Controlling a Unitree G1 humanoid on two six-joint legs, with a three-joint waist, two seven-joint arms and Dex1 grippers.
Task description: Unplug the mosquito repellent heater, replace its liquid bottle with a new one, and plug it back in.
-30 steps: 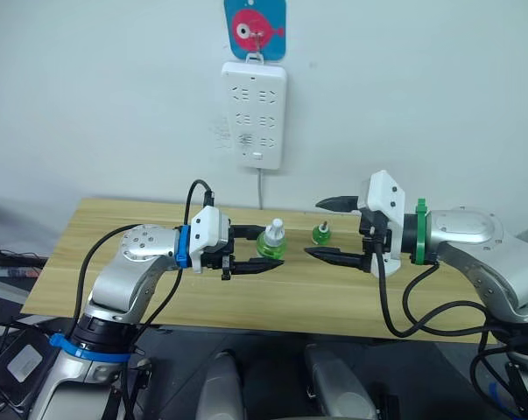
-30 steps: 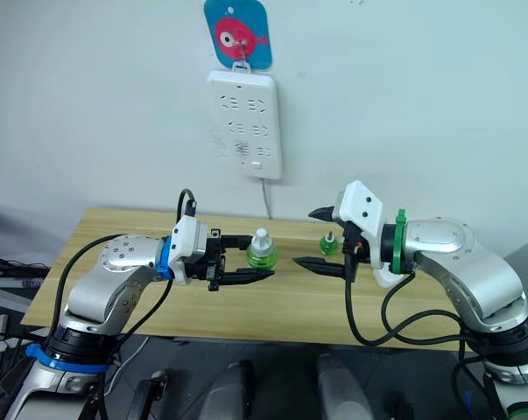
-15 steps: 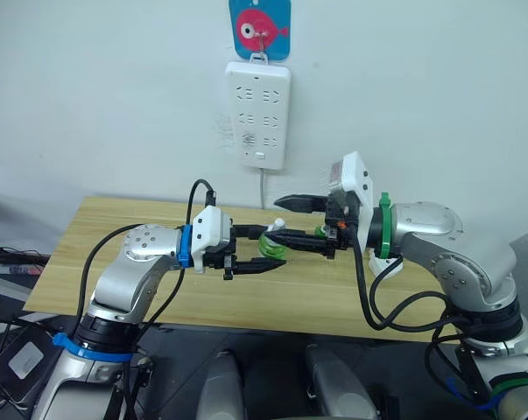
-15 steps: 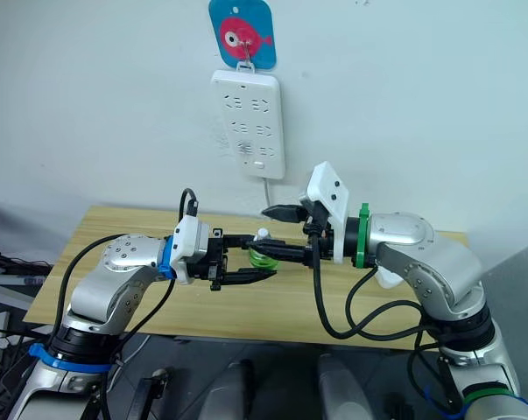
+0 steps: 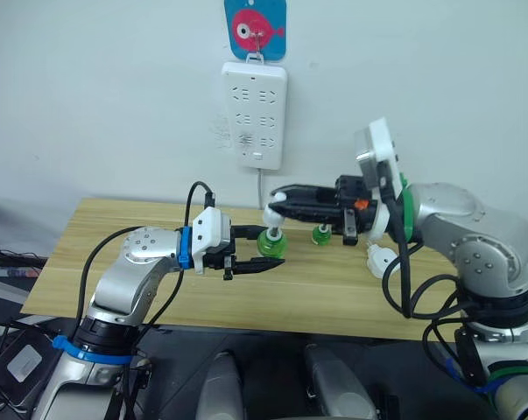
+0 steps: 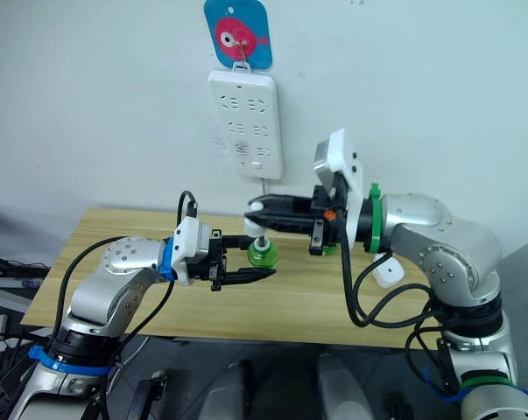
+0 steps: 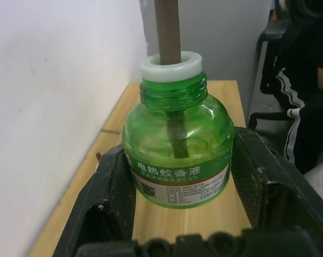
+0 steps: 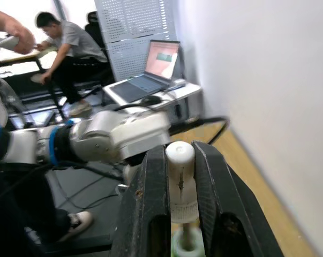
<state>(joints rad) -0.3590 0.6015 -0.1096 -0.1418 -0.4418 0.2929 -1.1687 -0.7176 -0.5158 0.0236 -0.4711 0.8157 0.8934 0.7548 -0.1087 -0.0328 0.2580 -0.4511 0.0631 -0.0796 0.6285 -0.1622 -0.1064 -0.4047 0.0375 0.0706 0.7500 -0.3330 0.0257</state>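
1. The table (image 5: 115,227) stands below the power strip (image 5: 255,114), whose sockets are all bare.
2. A small rounded white object (image 5: 376,256), probably the mosquito repellent heater, lies low and to the right of the power strip, partly hidden by the right arm.
3. The liquid bottle (image 7: 177,155) is held up off the table, right below the power strip. The left pincer (image 5: 272,247) is clamped on its sides. A second green bottle (image 5: 320,234) stands beside it.
4. The right pincer (image 8: 180,151) is closed on the white cap (image 5: 271,213), just above the bottle's neck, with the brown wick (image 7: 167,32) bared beneath.
5. The step looks like uncapping. Lift the cap straight along the wick, keep the bottle upright and held firmly, and avoid any sideways pull that could snap the wick or spill liquid.
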